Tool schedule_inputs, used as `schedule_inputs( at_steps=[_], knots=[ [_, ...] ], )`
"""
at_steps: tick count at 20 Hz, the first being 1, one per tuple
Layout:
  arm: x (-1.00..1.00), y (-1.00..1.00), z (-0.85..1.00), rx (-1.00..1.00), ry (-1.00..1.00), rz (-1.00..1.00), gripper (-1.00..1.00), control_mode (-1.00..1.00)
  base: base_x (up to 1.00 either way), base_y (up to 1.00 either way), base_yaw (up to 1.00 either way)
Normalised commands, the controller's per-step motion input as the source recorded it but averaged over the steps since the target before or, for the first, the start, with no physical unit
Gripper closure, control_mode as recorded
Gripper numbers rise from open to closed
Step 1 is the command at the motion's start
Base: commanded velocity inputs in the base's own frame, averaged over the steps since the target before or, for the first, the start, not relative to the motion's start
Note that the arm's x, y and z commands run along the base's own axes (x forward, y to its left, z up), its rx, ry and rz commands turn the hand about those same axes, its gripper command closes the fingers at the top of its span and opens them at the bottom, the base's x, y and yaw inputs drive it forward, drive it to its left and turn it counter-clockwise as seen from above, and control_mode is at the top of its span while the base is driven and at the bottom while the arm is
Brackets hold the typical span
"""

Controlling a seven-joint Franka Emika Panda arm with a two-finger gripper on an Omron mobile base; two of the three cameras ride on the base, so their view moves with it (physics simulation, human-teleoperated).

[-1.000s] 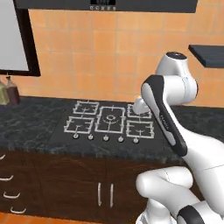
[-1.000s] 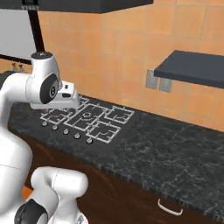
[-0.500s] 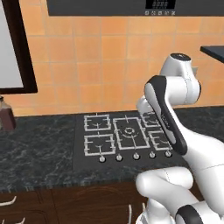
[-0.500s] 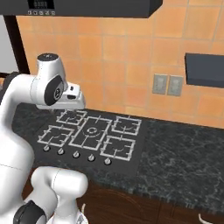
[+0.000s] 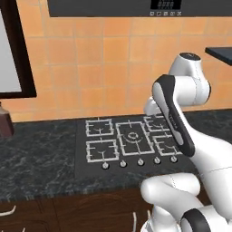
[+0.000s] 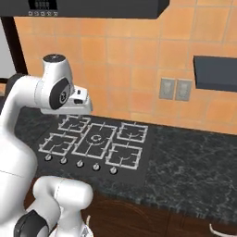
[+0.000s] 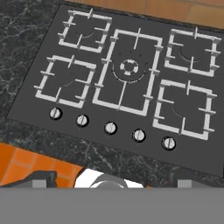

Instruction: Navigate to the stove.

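Stove [image 7: 131, 83] sits directly below the tool, w/ the front knob row [image 7: 110, 127] nearest its tips; in the left base view the stove [image 5: 131, 140] is straight ahead of the base, set flush in the dark speckled counter [image 5: 41, 163]; from the right base view the stove [image 6: 95, 143] lies under and just fwd of the wrist

Tool [image 6: 83, 99] held high over the stove's front edge, well apart from the grates, nothing in it as far as I can see. How far open — cannot tell, tips barely peek in at the bottom of the hand view

Handling, judged: fixed appliance, rigid, heavy, built into counter — not a thing to lift or grip. Flat black top looks smooth, prob. slippery. Wire grates [image 7: 131, 70] pale grey, stiff, likely loose-laid so could shift if knocked. If anything is to be taken hold of, it's the knobs: small, round, silver, five in a row, pinch across dia. & turn. Centre burner [image 7: 129, 68] biggest

Nav looks abt done — stove centred in front, arm within reach

Hood [image 5: 136, 7] overhead, orange tile wall [image 5: 90, 68] behind
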Motion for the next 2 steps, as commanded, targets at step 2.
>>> schedule_inputs(
  at_steps=[2],
  knots=[
    [0.95, 0.0, -1.0, -0.08, 0.0, -0.08, -1.0, -1.0, 0.0, 0.0, 0.0]
  ],
)
